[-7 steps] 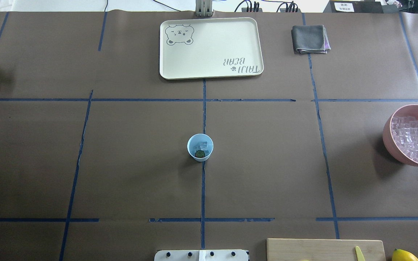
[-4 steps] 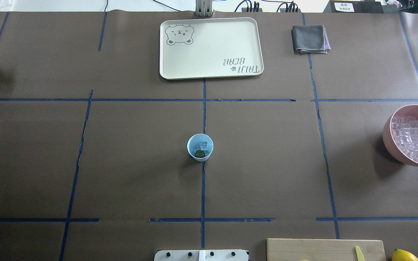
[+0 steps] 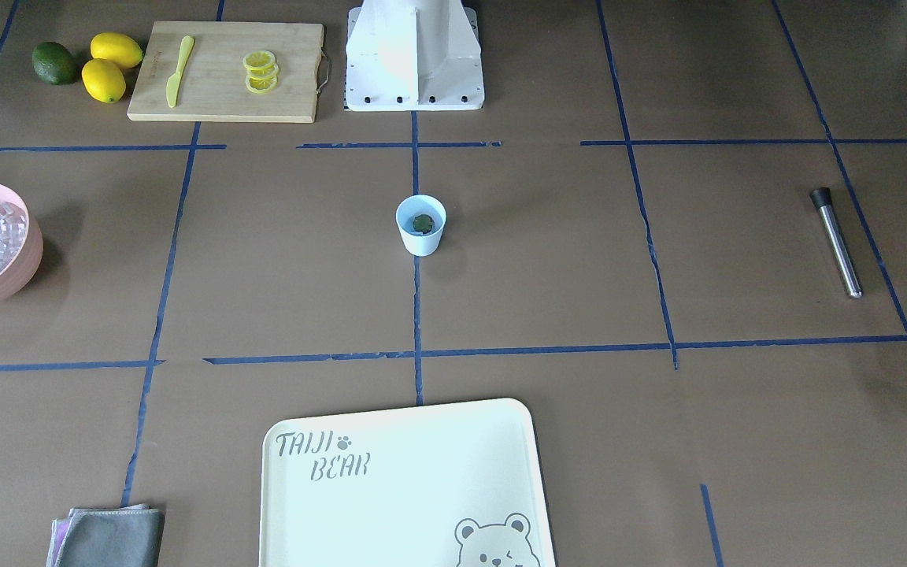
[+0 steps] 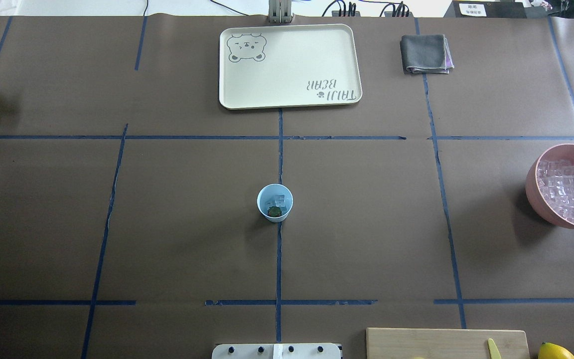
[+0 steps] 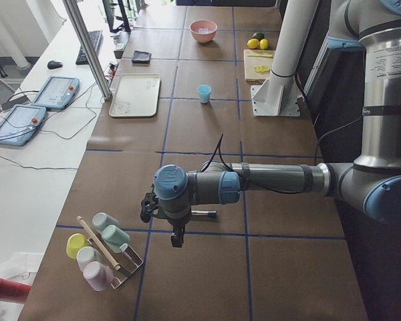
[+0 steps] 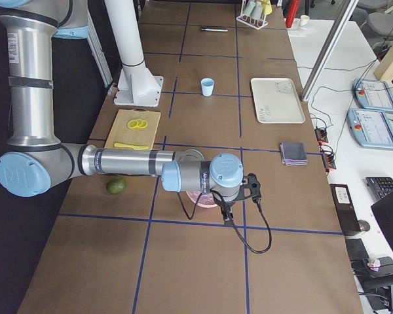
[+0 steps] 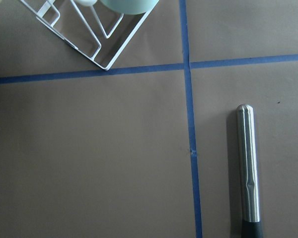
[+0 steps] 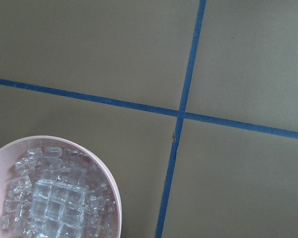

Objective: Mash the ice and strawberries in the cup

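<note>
Cup (image 3: 421,239) stands upright at table centre in the front-facing view, on a blue tape line, with the strawberry (image 3: 422,224) showing its green top inside. A pink bowl (image 3: 24,260) of clear cubes sits at 9 o'clock. A steel muddler (image 3: 837,244) lies at 3 o'clock and a cream tray (image 3: 422,512) at 6 o'clock. A cutting board (image 3: 217,98), two lemons (image 3: 103,80) and a lime (image 3: 54,63) are at 11 o'clock.

From overhead, ice (image 4: 278,200) lies on the 12 o'clock side of the cup's inside, with the berry just beside it at 6 o'clock. The bowl is well apart at 3 o'clock.

From the table's left end, the near arm holds the left gripper (image 5: 177,242) pointing down above the muddler, near a rack (image 5: 113,267) of cups at 7 o'clock. Whether it is open or closed cannot be told. The cup stands far off at 12 o'clock.

From the right end, the right gripper (image 6: 229,219) hangs over the bowl, its state equally impossible to tell.

Left wrist camera: the muddler lies at 4 o'clock, a rack corner at 11 o'clock.

Right wrist camera: the bowl, heaped with cubes, is at 7 o'clock.
</note>
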